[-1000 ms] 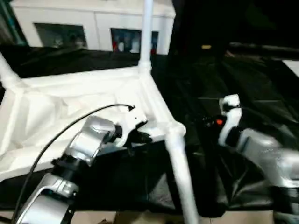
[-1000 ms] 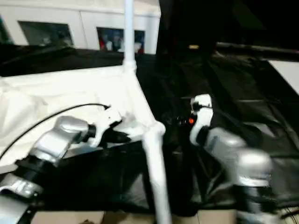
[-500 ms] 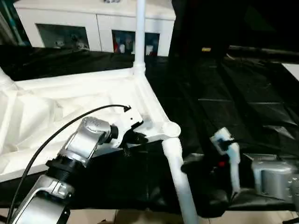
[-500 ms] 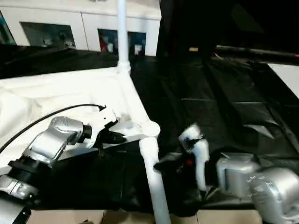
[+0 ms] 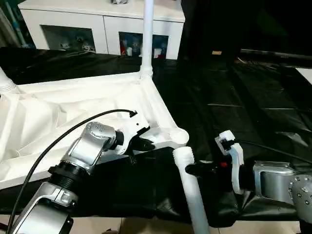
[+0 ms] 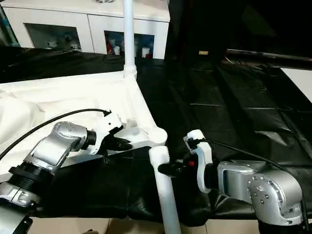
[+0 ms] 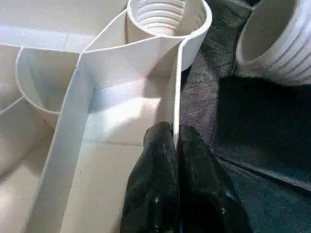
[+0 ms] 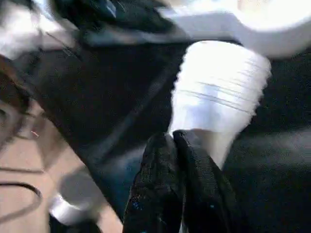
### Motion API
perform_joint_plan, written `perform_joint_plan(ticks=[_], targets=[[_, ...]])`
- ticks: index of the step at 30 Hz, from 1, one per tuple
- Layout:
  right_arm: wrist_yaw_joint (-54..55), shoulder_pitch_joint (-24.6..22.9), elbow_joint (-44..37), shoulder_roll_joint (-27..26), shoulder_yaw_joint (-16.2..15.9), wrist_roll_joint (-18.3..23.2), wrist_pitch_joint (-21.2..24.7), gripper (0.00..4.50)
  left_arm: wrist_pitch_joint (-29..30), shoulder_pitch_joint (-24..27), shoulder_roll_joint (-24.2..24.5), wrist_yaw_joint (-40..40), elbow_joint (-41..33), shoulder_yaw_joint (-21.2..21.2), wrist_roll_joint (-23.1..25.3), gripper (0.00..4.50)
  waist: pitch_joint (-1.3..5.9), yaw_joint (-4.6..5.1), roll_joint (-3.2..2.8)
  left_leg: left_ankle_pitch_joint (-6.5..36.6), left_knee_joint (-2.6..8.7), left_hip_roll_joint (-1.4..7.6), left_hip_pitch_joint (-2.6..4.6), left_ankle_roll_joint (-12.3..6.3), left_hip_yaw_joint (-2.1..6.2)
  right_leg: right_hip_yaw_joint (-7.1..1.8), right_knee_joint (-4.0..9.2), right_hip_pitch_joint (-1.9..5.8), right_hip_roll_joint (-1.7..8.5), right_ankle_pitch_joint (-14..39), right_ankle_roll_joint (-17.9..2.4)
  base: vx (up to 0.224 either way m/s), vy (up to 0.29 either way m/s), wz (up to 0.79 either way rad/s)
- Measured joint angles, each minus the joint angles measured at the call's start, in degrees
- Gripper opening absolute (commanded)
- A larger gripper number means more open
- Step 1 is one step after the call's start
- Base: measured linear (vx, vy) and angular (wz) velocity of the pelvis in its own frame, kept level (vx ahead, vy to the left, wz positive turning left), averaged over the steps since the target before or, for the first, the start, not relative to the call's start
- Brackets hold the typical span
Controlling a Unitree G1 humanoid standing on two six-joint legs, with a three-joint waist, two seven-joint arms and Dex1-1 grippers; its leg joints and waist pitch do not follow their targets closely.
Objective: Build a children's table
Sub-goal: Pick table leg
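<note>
The white children's table lies upside down on the black cover, ribs up. One leg stands upright in the far corner socket, and another leg shows at the left edge. The near right corner socket is empty. My left gripper is shut on the thin rim wall just beside that socket. A loose leg slants down past the front edge, its threaded end close to the socket but apart from it. My right gripper is shut, its tips against the loose leg's side.
A white cabinet with glass doors stands behind the work table. The black cover stretches wrinkled to the right. The table's front edge and the pale floor lie just below my arms. A black cable arcs over my left forearm.
My right arm has swung down from over the black cover to the front, its shut gripper now against the loose leg. The leg's end has come away from the corner socket. The left gripper keeps its hold.
</note>
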State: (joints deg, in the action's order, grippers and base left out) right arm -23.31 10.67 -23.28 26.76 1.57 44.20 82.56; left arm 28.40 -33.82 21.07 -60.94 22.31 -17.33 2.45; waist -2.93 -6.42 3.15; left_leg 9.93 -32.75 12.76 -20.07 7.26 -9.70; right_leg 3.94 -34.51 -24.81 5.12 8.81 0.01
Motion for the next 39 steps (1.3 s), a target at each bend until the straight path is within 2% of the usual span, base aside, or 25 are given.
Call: perform_joint_plan(ticks=[2, 14, 18, 30, 31, 34, 36, 39], targets=[[0.58, 0.19, 0.14, -0.20, -1.05, -0.38, 0.21, 0.03, 0.01, 0.00, 0.07, -0.01, 0.01, -0.04, -0.03, 0.00, 0.00, 0.01, 0.00, 0.00, 0.00, 0.00, 0.01, 0.00, 0.00, 0.00, 0.00, 0.00, 0.00, 0.00, 0.00, 0.000, 0.000, 0.00], [1.10, 0.90, 3.82, -6.31, -1.77, -0.44, -0.16, 0.03, -0.15, 0.00, 0.21, 0.07, 0.47, -0.17, -0.22, 0.00, 0.34, 0.13, 0.38, 0.00, 0.00, 0.01, 0.05, 0.00, 0.00, 0.00, -0.03, 0.01, -0.01, -0.01, -0.01, 0.000, 0.000, 0.00], [1.16, 1.00, 4.40, -6.47, -2.12, -0.66, -0.59, 0.03, -0.16, 0.00, 0.34, 0.07, 0.49, -0.46, -0.27, 0.00, 0.52, 0.09, 0.58, 0.00, 0.00, 0.01, 0.09, 0.00, 0.00, 0.00, -0.03, 0.07, 0.00, -0.01, -0.01, 0.000, 0.000, 0.00], [1.56, 1.85, 5.00, -6.39, -3.02, -2.12, -1.80, 0.03, -1.03, 0.00, 0.70, -0.08, 0.53, -0.59, -0.46, 0.00, 0.60, 0.08, 0.63, -0.01, -0.02, 0.01, 0.10, 0.02, 0.02, 0.00, -0.03, 0.09, -0.01, -0.01, 0.00, 0.000, 0.000, 0.00], [1.56, 1.85, 4.99, -6.32, -3.22, -2.12, -1.97, 0.01, -1.03, 0.00, 0.71, -0.08, 0.53, -0.57, -0.54, 0.28, 0.60, 0.08, 0.63, -0.01, -0.02, 0.01, 0.10, 0.02, 0.02, 0.00, -0.02, 0.10, -0.01, -0.01, 0.00, 0.000, 0.000, 0.00], [1.56, 1.85, 4.99, -6.21, -3.27, -2.20, -2.11, 0.01, 0.14, -0.02, 0.73, 0.01, 0.53, -0.26, -1.21, 0.28, 0.60, 0.06, 0.63, -0.01, -0.02, 0.01, 0.10, 0.02, 0.02, 0.00, -0.03, 0.10, -0.01, -0.02, 0.00, 0.000, 0.000, 0.00], [1.56, 1.85, 4.99, -5.94, -3.28, -2.25, -2.21, 0.00, 2.40, -0.18, 0.89, -0.09, 0.40, 0.51, -2.38, 0.66, 0.60, -0.04, 0.63, -0.02, -0.02, 0.01, 0.10, 0.03, 0.02, 0.01, -0.04, 0.10, 0.00, -0.02, 0.00, 0.000, 0.000, 0.00], [1.56, 1.86, 5.00, -5.87, -3.28, -2.33, -2.26, 0.00, 4.07, -0.22, 1.13, -0.30, -0.19, 1.41, -2.95, 0.77, 0.60, -0.19, 0.64, -0.03, -0.03, 0.01, 0.08, 0.06, 0.03, 0.00, -0.03, 0.10, 0.00, -0.02, 0.00, 0.000, 0.000, 0.00]])
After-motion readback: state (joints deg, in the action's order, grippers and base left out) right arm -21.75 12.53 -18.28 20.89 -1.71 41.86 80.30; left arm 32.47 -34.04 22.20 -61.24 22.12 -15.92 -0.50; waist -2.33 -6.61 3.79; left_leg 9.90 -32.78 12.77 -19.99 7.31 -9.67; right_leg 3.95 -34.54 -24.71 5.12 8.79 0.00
